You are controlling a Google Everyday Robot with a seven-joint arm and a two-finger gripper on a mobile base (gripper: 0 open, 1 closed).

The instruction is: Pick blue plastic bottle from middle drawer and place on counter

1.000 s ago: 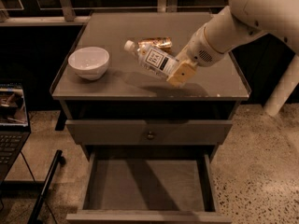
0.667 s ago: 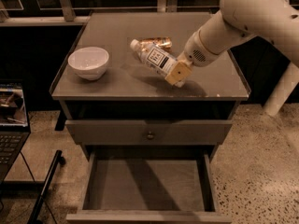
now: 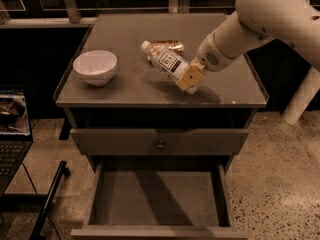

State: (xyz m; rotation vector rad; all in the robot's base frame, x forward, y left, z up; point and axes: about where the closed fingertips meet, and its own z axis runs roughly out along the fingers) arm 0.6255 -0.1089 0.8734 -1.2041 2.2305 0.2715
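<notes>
The room is dim, with dark windows behind and a speckled stone floor [image 3: 280, 184] under a grey cabinet, and the flat grey surface [image 3: 227, 86] of this cabinet has a thin raised rim. Above the front right part of the surface hangs the pincer [image 3: 189, 79], at the end of a thick white arm [image 3: 260, 19] that comes down from the upper right. The pincer is opening at the bottom end of the blue plastic bottle [image 3: 167, 62]. The bottle is tilted, its white cap points up and to the back left, and its white label with dark print faces me. It casts a shadow on the surface below. Just behind the neck of the bottle lies a gold can [image 3: 170, 45] on its side; I cannot tell if the two are touching. Well apart, on the left side of the surface, stands a white bowl [image 3: 95, 67], upright. Below the surface there is a closed drawer front [image 3: 115, 141] with a small round knob [image 3: 160, 144]. Under it the middle drawer [image 3: 155, 196] is pulled out and shows its smooth grey floor. At the far left edge an open laptop [image 3: 12, 129] is partly in view.
</notes>
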